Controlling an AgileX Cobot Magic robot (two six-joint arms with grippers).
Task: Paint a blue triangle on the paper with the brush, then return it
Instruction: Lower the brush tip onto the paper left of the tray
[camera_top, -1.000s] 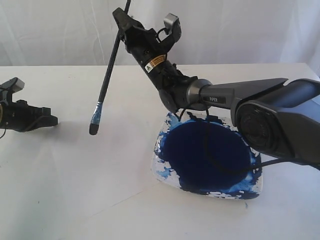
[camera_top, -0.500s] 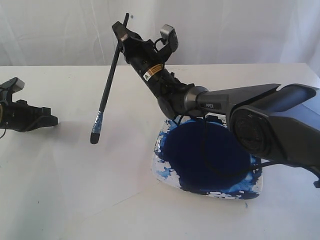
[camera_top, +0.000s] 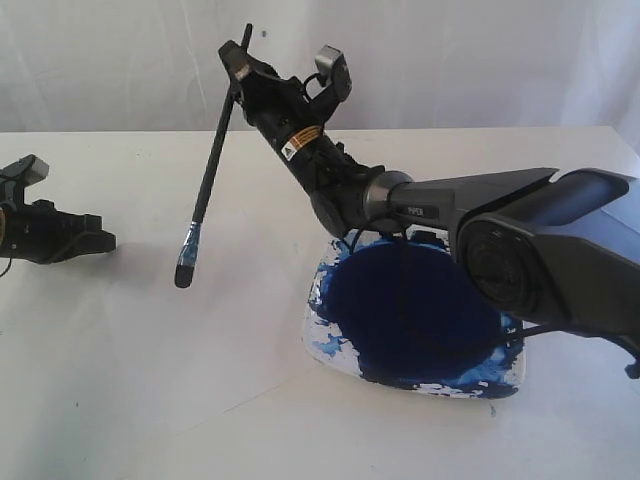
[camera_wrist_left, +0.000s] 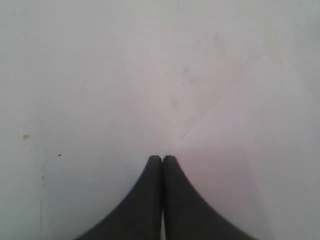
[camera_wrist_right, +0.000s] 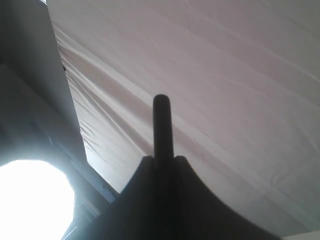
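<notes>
right claw is clamped on the brush near the handle's top end; its blue tip hangs below, clear of the worktop. light, stiff, slim: likely to pivot under stroke load. left claw closed, empty.

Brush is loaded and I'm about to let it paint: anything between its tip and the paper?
Nothing visible does. The brush, held by the right gripper, hangs tip-down in open air, and the paper lies bare.
</notes>
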